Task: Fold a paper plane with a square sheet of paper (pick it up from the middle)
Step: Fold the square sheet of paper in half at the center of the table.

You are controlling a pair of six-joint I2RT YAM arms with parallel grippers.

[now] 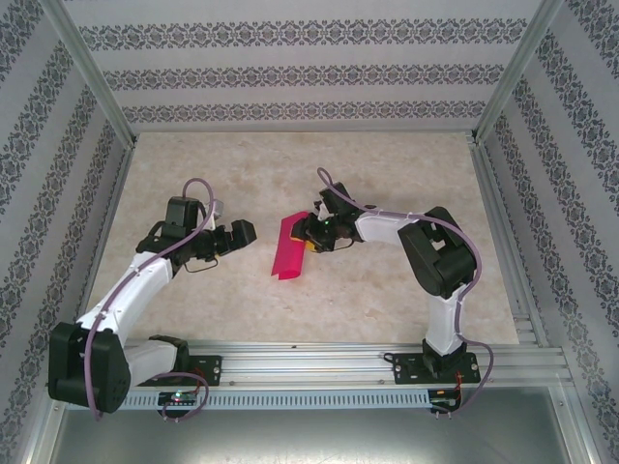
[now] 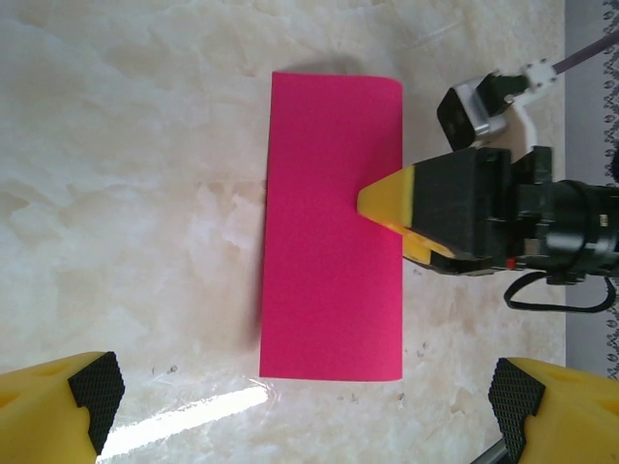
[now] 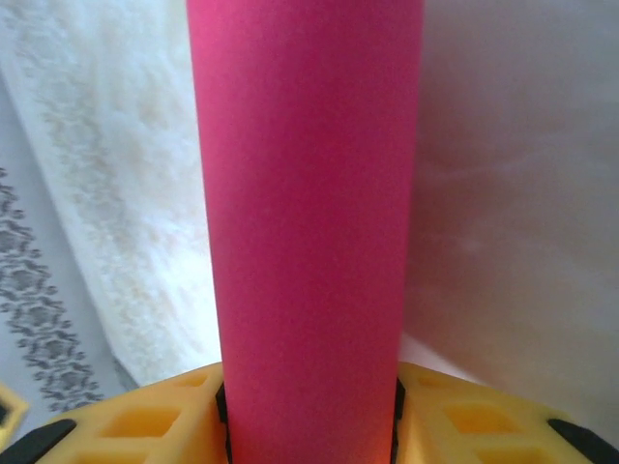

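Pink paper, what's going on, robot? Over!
Left gripper open, holding nothing. Right gripper opening around edge of pink paper. Paper a folded rectangle. Nothing blocking.

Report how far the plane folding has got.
Done: the paper is doubled into a narrow rectangle, so one half fold is in. In hand: the right hand is opening around its long edge; the left hand is open, clear of it. Left: nose and wing folds; no point yet.

- Top external: high behind the near edge, tilted down over the whole worktop (image 1: 290, 164).
- Left wrist: fairly close above mid-worktop, facing straight down.
- Right wrist: pressed up against the paper (image 3: 309, 242), looking along it.
- All three share the paper; top and left wrist also share the right end effector (image 1: 311, 232).
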